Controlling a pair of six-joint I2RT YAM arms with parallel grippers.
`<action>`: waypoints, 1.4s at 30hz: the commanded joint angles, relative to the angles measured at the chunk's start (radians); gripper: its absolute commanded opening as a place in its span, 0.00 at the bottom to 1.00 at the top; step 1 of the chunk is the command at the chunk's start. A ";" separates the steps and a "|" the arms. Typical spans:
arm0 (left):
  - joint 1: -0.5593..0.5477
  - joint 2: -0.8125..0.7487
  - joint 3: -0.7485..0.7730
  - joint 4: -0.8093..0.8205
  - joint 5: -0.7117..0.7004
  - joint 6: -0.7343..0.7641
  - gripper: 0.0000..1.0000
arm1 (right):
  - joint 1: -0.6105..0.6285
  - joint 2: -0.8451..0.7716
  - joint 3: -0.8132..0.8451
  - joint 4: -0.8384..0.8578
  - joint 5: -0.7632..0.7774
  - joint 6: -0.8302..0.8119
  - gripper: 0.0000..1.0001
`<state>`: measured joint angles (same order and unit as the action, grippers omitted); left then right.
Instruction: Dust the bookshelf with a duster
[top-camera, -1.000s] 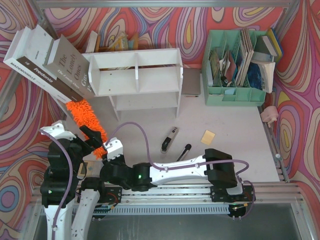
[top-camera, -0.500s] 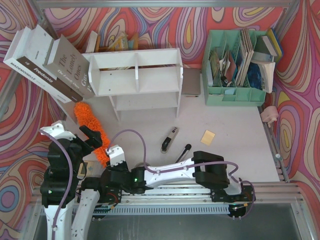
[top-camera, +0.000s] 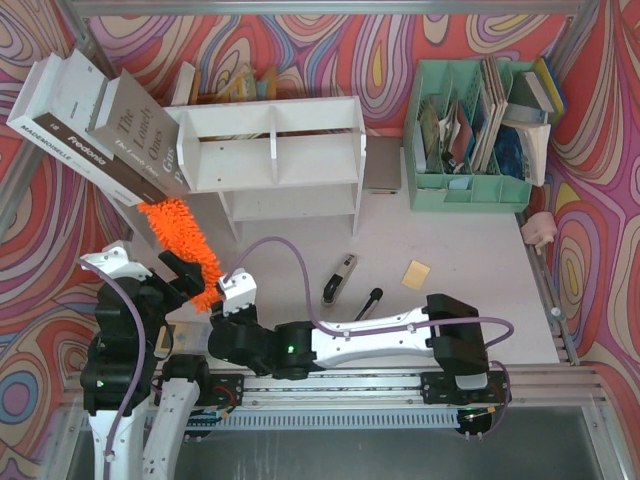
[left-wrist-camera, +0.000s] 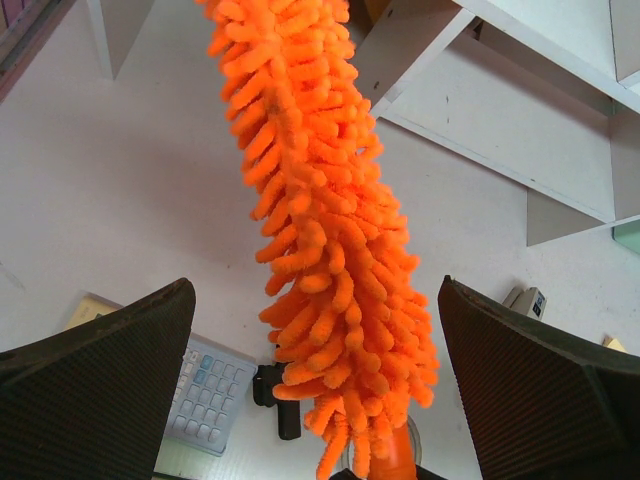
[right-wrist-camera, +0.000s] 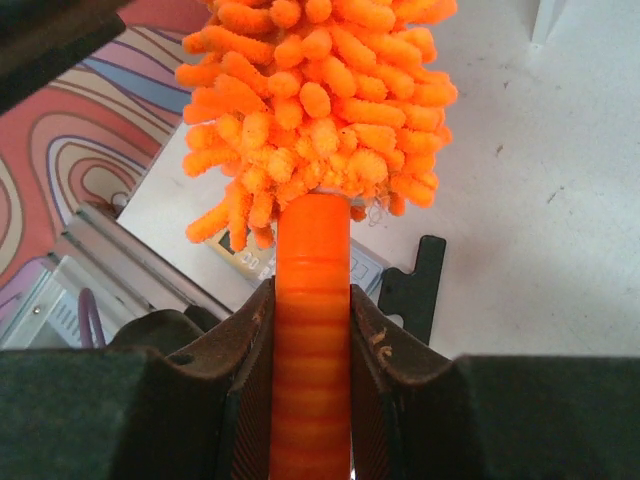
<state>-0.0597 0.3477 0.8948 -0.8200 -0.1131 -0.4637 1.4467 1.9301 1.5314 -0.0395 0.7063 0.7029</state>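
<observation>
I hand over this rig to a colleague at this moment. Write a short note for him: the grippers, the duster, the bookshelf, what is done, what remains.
Right gripper: shut on the handle of the duster.
Left gripper: open, holding nothing; the fluffy head passes between its jaws.
Duster tip: near the left end of the bookshelf, beside the leaning books; contact unclear.
Done: duster picked up.
Left: wipe the shelves.
</observation>
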 joint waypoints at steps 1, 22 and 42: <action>0.004 -0.007 -0.010 0.005 -0.009 -0.003 0.98 | -0.005 0.006 0.006 0.055 0.029 0.004 0.00; 0.004 -0.007 -0.011 0.006 -0.006 -0.004 0.98 | -0.030 0.123 0.058 -0.015 -0.007 0.014 0.00; 0.004 -0.005 -0.011 0.006 -0.009 -0.003 0.98 | 0.018 0.048 -0.170 0.148 -0.032 -0.059 0.00</action>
<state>-0.0597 0.3477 0.8948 -0.8200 -0.1135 -0.4637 1.4460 1.9572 1.3972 0.0761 0.6422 0.6514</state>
